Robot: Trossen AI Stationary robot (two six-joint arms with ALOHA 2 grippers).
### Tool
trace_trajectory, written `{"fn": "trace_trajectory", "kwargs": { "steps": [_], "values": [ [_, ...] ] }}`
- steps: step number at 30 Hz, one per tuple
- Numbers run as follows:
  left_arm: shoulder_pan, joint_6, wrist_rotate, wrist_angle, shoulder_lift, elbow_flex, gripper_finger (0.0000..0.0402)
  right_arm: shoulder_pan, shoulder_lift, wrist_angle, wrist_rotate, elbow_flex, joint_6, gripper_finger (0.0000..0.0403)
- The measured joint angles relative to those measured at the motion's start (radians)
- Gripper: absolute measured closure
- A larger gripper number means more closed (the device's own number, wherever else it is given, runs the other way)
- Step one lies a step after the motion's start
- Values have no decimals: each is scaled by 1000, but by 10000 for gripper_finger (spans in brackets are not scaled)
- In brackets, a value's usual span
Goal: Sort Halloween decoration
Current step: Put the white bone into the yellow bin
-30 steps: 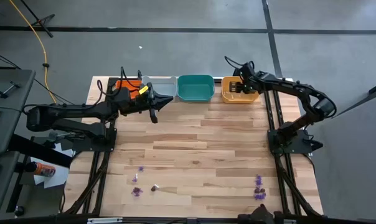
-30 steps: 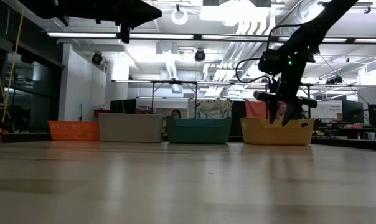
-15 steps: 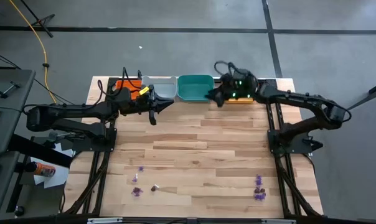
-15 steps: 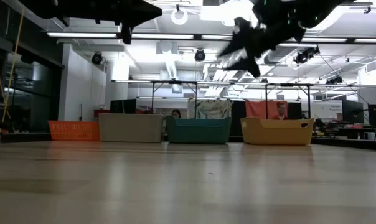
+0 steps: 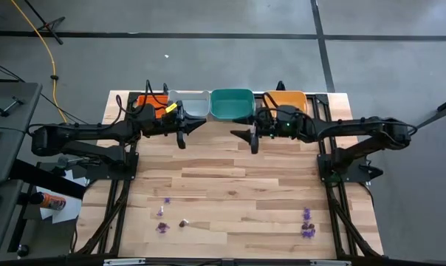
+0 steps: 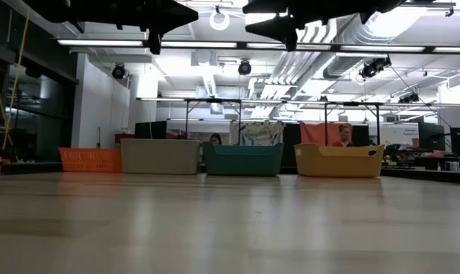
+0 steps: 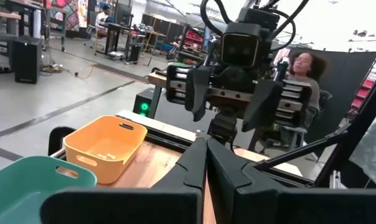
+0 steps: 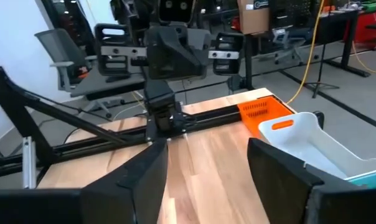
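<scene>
Tiny purple trinkets lie on the wooden table in two clusters near its near edge, one on the left [image 5: 164,216] with a dark piece [image 5: 183,222] and one on the right [image 5: 306,223]. My left gripper [image 5: 184,128] hovers shut and empty, high over the table in front of the grey tray [image 5: 190,104]; its wrist view shows the fingers [image 7: 205,152] closed together. My right gripper [image 5: 244,138] hovers open and empty in front of the green tray [image 5: 232,104], its fingers [image 8: 154,171] spread wide. Both grippers are far from the trinkets.
Four trays stand in a row along the far edge: red-orange [image 5: 144,100], grey, green and yellow-orange [image 5: 286,99]. The yellow-orange tray [image 7: 104,144] holds a few pale bits. The two grippers face each other across the table's middle. A person [image 6: 341,135] sits beyond the table.
My right gripper has risen out of the yellow-orange tray and swung toward the table's left and a little toward its near edge, turning level, and now hangs in front of the green tray. My left arm has kept still.
</scene>
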Motion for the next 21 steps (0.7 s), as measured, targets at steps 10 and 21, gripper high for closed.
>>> {"fn": "trace_trajectory", "kwargs": {
  "steps": [10, 21],
  "values": [
    [0, 0, 0, 0, 0, 0, 401, -27, 0, 1, -59, 0, -8, 388],
    [0, 0, 0, 0, 0, 0, 401, -70, 0, 1, -146, 0, -11, 400]
  ]
}}
